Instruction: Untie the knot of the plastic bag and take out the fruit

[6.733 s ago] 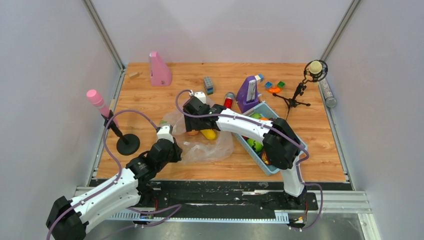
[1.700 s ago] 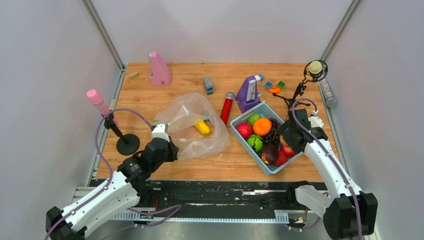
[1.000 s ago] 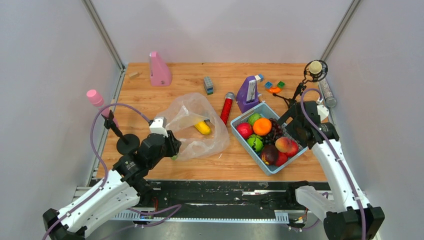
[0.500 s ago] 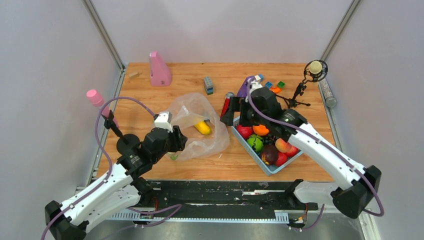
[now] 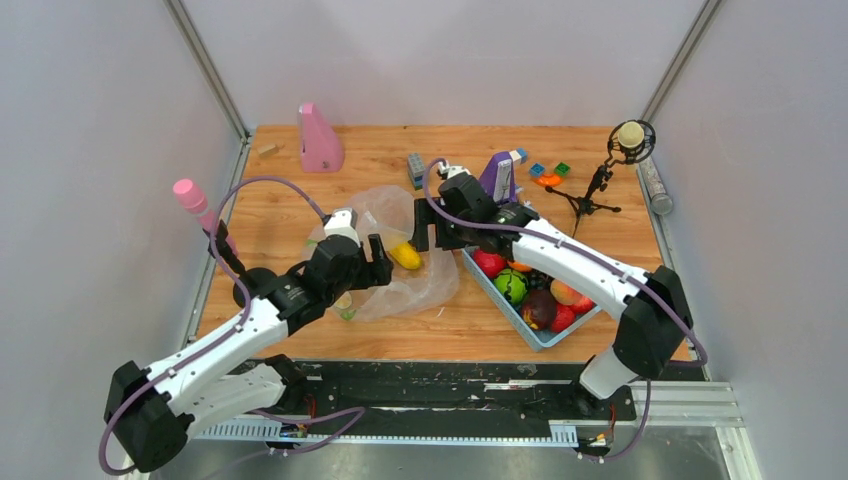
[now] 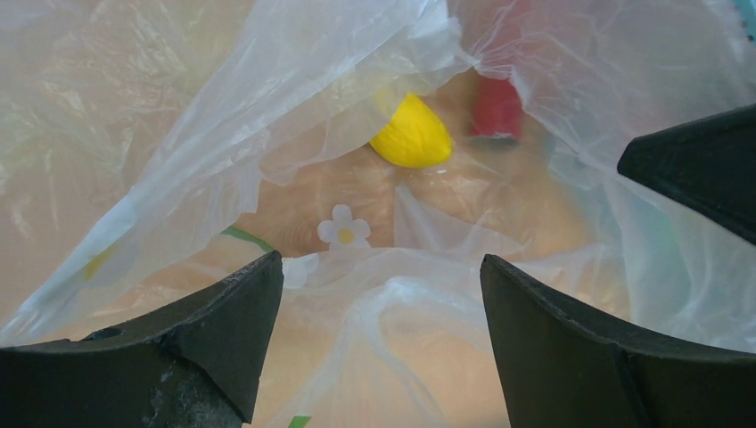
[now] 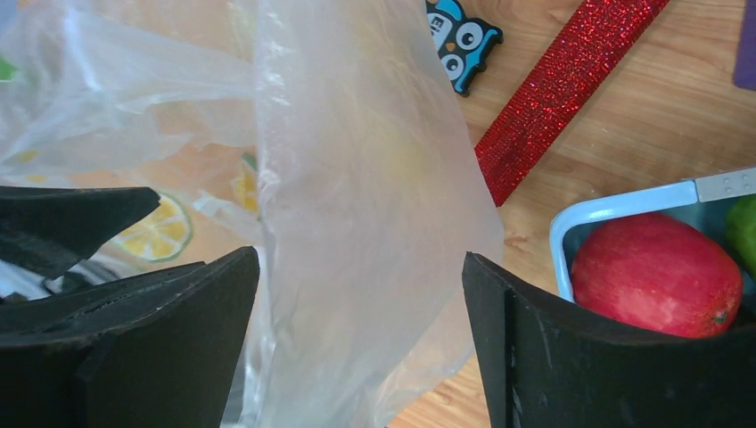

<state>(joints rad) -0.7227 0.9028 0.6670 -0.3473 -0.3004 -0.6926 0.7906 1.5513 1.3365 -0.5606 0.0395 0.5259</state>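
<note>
Plastic bag (image 5: 432,285) lies crumpled on the worktop (image 5: 300,205) between the two arms, just left of the blue tray (image 5: 545,342). No tied knot shows in any view. The left wrist view looks into an open mouth, so untying reads as done. Banana (image 5: 405,256) is inside the bag, not yet out. The tray holds several fruits, a peach-coloured fruit (image 5: 566,291) among them; the right arm hides part of it. Left to do, by my guess: get the banana out.

Left tool (image 5: 373,258) is over the bag's left part, right tool (image 5: 424,234) at its far right edge by the banana. Both have jaws wide apart, neither clamping film.

Left wrist view only: banana tip under a film fold, flower print (image 6: 343,227), loose film between the jaws.

Right wrist view only: a film sheet standing up between the jaws, red glitter stick (image 7: 562,85) and owl-face piece (image 7: 462,36) on the worktop, red apple (image 7: 655,272) in the tray corner.

Top view only: both arms and the whole layout.
</note>
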